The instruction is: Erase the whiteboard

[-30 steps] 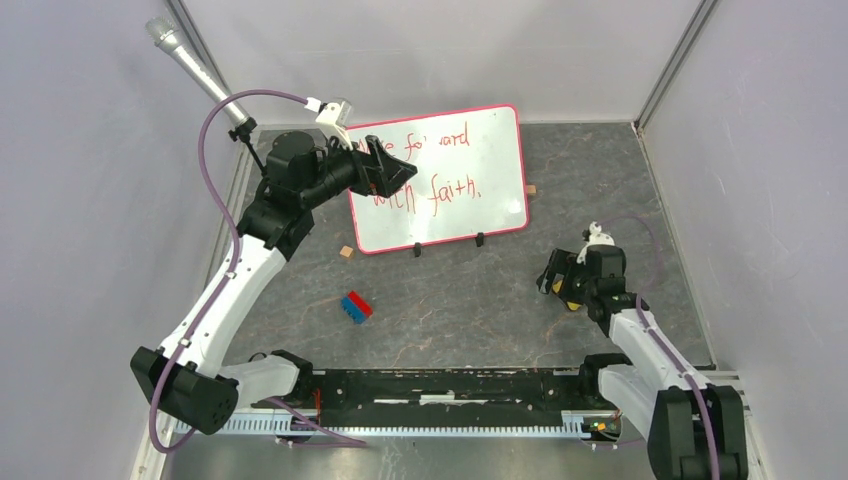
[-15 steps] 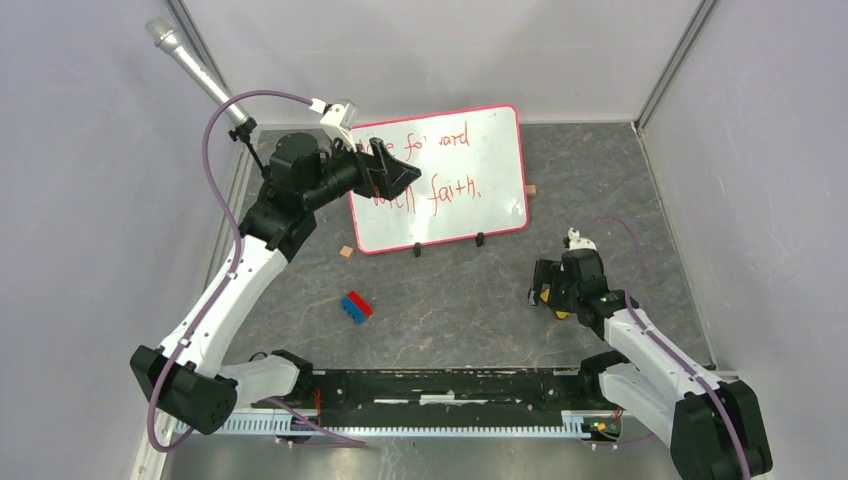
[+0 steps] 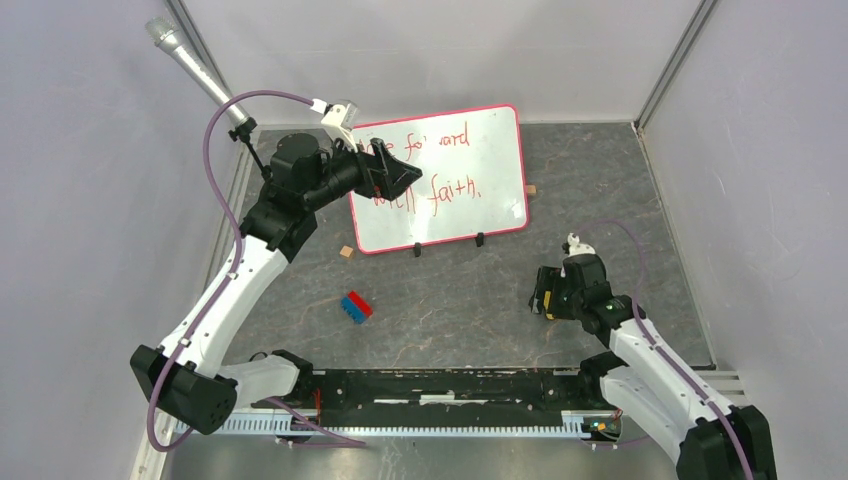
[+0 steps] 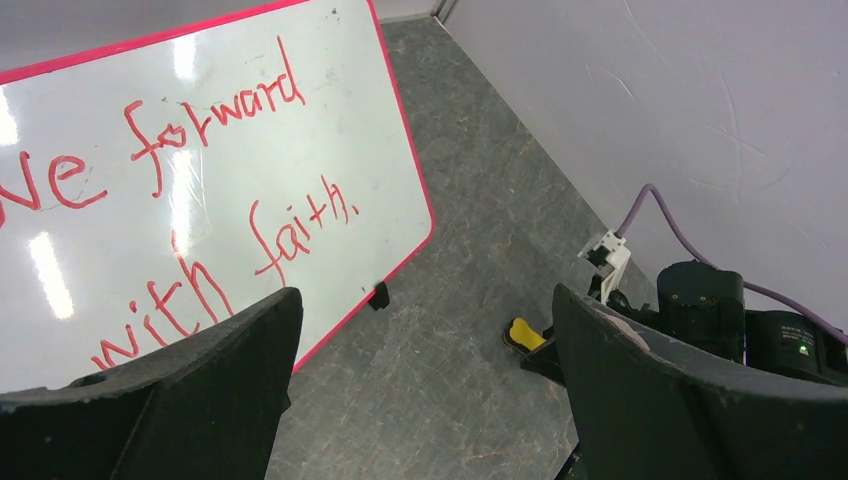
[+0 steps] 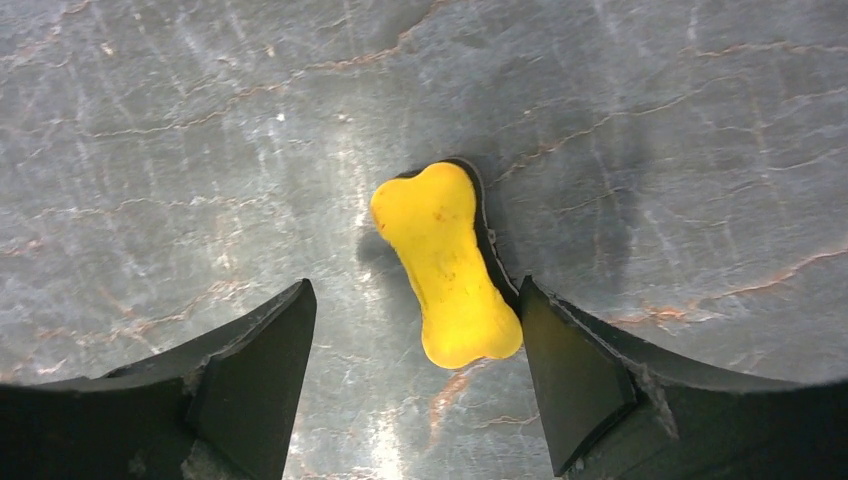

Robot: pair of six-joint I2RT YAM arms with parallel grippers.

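Far middle of bench (image 3: 460,300): whiteboard (image 3: 455,180) is found, with red writing seen across it.
Left gripper (image 3: 398,172): held wide apart over the board's left part.
Right gripper (image 5: 415,295): jaws parted, set astride a yellow bone-shaped piece (image 5: 445,265).

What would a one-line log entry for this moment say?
left pincer: open, by whiteboard | right pincer: open, straddling yellow bone on table | whiteboard: red writing intact
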